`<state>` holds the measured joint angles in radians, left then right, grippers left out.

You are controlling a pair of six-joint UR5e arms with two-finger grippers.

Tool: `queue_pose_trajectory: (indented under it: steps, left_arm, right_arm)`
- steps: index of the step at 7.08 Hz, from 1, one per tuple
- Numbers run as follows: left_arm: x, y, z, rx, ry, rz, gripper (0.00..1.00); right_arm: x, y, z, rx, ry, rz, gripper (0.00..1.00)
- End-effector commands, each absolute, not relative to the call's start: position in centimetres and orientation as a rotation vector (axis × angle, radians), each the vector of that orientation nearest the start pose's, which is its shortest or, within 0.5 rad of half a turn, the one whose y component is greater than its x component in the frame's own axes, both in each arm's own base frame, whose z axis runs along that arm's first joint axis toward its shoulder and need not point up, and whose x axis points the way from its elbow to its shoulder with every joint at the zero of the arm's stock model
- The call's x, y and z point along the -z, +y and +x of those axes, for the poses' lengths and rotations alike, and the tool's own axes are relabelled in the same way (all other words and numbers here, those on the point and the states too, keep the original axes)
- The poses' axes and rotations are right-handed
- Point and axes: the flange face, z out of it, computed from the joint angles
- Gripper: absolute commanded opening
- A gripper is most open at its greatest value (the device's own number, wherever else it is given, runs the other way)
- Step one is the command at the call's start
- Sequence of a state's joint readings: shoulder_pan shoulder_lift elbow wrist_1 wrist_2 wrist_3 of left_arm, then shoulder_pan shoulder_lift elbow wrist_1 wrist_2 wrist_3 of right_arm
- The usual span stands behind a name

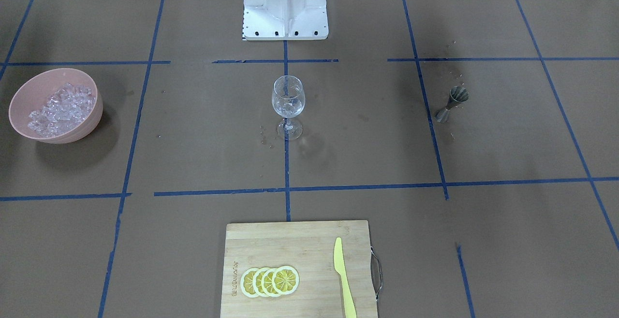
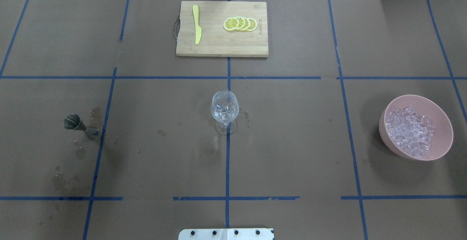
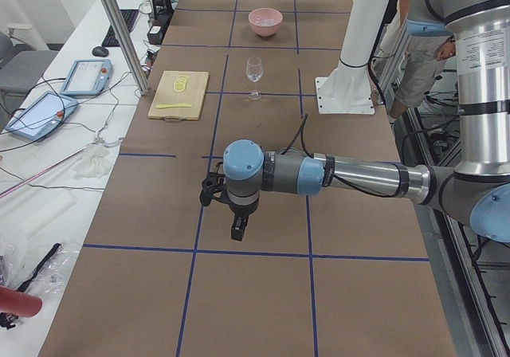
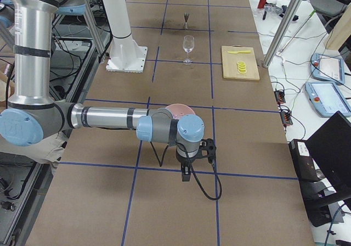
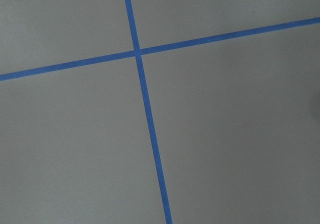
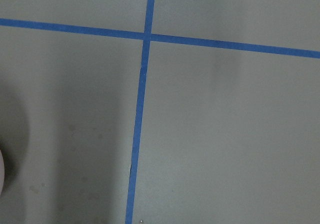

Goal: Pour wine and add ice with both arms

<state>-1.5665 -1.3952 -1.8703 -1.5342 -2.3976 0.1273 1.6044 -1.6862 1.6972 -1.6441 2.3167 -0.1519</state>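
Grippers first: the left gripper (image 3: 237, 229) hangs fingers-down over bare table near the robot's left end, and the right gripper (image 4: 186, 173) does the same near the right end. Only the side cameras catch them, so I cannot tell whether either pair of fingers stands apart or together. Both wrist cameras show brown paper and blue tape, and the right one also catches the edge of the pink bowl.

From where I stand, the ice (image 2: 410, 130) is heaped in a pink bowl (image 2: 439, 114) on the robot's right half of the table, well apart from the wine glass (image 2: 225, 110) that stands upright at the centre line. In the right-end view the bowl sits just behind the right arm's wrist, so it lies from that gripper toward the middle of the table, with the glass further on the same way. The right arm is clearly the nearer one for the ice.

A small metal jigger (image 2: 78, 125) stands on the left half, about as far from the glass as the bowl is, and the left arm is the nearer for it. The glass looks glinty inside, but I cannot tell whether it holds anything.

Beyond the glass, a cutting board (image 2: 219, 46) carries lemon slices (image 2: 240, 23) and a yellow knife (image 2: 197, 24).
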Motion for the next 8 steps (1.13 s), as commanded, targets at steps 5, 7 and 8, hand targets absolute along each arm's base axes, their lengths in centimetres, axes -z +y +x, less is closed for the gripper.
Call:
queue_pose_trajectory:
  steps: [5,7,8]
  left_arm:
    - [-59.62,-41.98,-5.95,-0.153,0.820,0.124,1.00]
    - [-59.85,-41.91,-5.96,-0.151,0.818,0.120,1.00]
    - [-59.77,-42.00,-6.16,-0.153,0.789,0.124,1.00]
  right_arm:
    - [-65.60,-43.91,8.04,0.082,-0.750,0.014,1.00]
    - [-65.46,-44.05,8.02,0.070,-0.753,0.011,1.00]
    - [-65.46,-44.05,8.02,0.070,-0.753,0.011,1.00]
